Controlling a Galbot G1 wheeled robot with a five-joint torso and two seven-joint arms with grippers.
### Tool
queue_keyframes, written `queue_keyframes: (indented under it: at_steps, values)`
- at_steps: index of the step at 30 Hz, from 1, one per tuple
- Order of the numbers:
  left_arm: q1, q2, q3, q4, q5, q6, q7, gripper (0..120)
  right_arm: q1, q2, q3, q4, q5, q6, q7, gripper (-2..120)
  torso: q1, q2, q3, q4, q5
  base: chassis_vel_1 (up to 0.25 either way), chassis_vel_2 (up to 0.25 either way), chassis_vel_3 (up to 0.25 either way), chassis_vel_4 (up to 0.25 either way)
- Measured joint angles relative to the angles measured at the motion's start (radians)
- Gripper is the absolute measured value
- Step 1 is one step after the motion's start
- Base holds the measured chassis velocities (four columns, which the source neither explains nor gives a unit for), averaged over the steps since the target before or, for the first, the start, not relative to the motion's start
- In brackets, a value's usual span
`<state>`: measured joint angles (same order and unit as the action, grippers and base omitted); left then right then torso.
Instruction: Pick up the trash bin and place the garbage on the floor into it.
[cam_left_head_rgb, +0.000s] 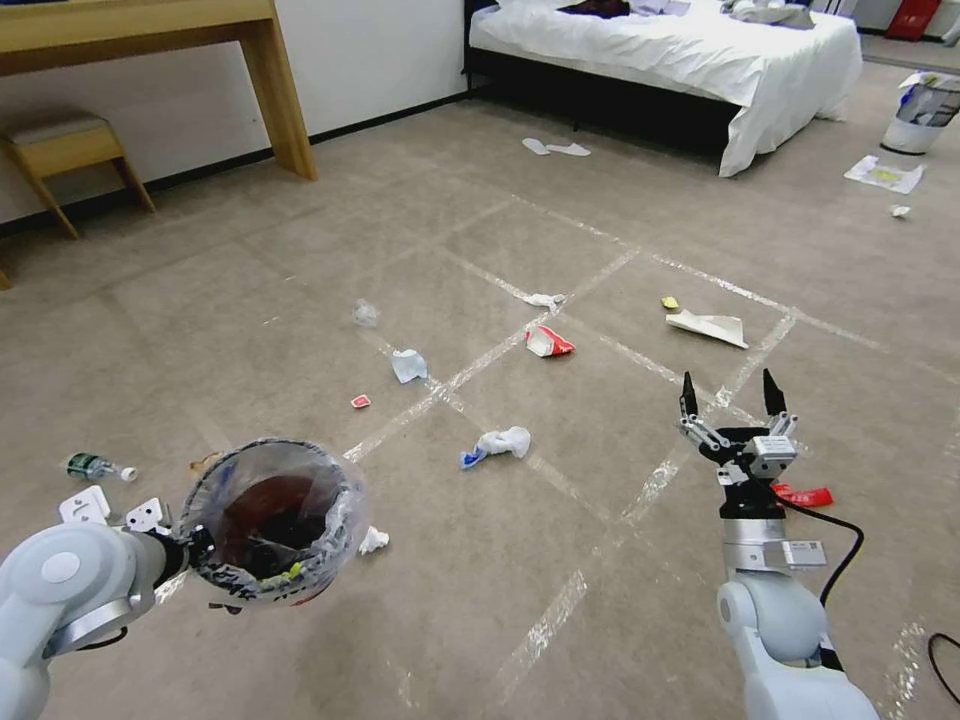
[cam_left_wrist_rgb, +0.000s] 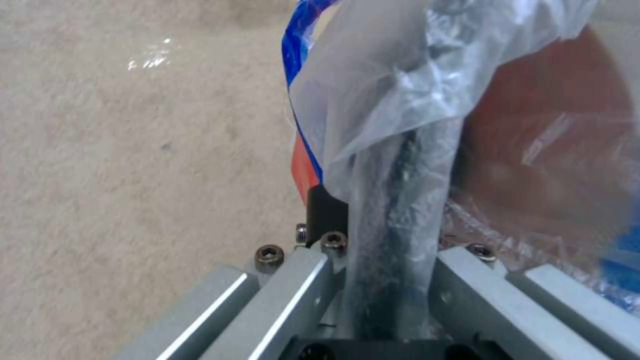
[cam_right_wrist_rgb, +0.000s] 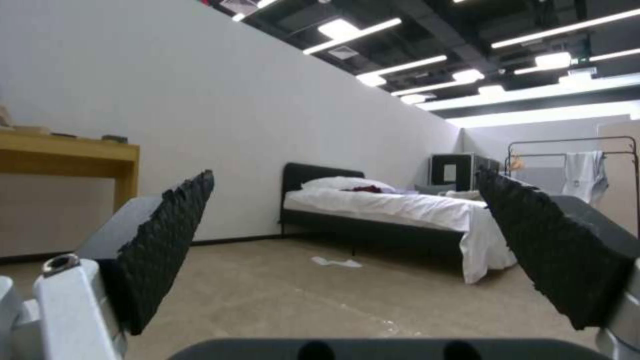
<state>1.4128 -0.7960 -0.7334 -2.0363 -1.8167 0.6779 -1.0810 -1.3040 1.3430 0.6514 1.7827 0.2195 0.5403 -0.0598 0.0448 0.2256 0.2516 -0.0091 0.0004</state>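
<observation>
Trash bin lower left of frame, rim clamped in left end effector. Right end effector spread apart, lower right, empty. Pickup step done; next calls for reaching nearest garbage on floor.

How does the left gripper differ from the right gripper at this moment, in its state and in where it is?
The left gripper is shut on the rim of the trash bin, holding it above the floor; the right gripper is open and holds nothing. The left gripper sits low at the robot's left side; the right gripper points forward, towards the bed, with a red packet lying on the carpet beside it. Both are off the floor.
</observation>
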Motion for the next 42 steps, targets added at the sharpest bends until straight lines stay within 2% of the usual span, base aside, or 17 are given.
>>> queue_keyframes:
  at_steps: [5,9,19,35,42]
  values:
    - [0.004,0.001,-0.002,-0.004,0.0,0.0,0.0,0,0.0,0.001,0.0,0.0,0.0,0.0,-0.002,100,0.0,0.0,0.0,0.0005,0.0001,-0.149,0.145,0.155,-0.156]
    - [0.006,-0.003,-0.002,-0.006,0.003,0.0,0.0,0,-0.001,0.001,0.0,0.0,0.0,0.001,-0.005,100,0.0,0.0,0.0,0.0,-0.0003,-0.161,0.156,0.156,-0.162]
    - [0.013,-0.002,-0.001,-0.015,0.011,-0.002,0.0,0,-0.006,-0.003,0.001,0.008,0.007,0.001,-0.007,100,0.0,0.0,0.0,0.0006,0.0,-0.167,0.161,0.163,-0.165]
    - [0.024,-0.004,-0.002,-0.028,0.023,-0.006,-0.001,0,-0.016,0.002,0.0,0.011,-0.012,0.013,-0.008,100,0.0,0.0,0.0,0.0001,0.0001,-0.177,0.176,0.165,-0.174]
    - [0.021,0.003,0.001,-0.026,0.023,-0.008,0.0,0,-0.016,-0.007,-0.003,0.004,-0.015,0.018,-0.006,100,0.0,0.0,0.0,0.0,-0.0002,-0.088,0.087,0.085,-0.078]
